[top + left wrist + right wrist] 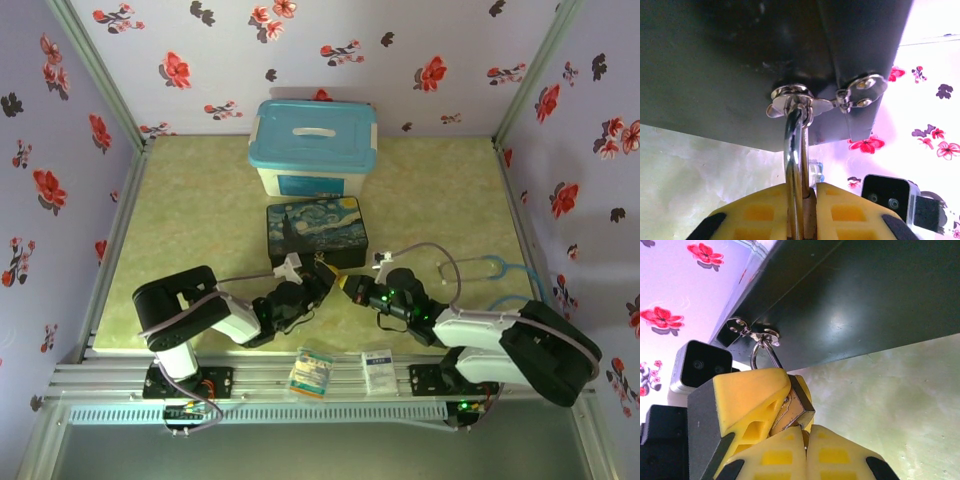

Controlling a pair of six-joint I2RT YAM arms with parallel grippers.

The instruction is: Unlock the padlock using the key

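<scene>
We should hold the padlock (796,409), hanging on the clasp (805,97) of the box (317,232), steady in our pinching left claw (802,192) while the pressed-together right claw (806,442) pushes the key, hidden here, straight in

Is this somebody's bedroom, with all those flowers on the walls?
Probably not: it looks like a small robot practice booth. The flowery walls are panels boxing in one table, and a left arm and right arm are bolted to a metal rail at its edge.

No readable text, print on packets (311,372) illegible
</scene>
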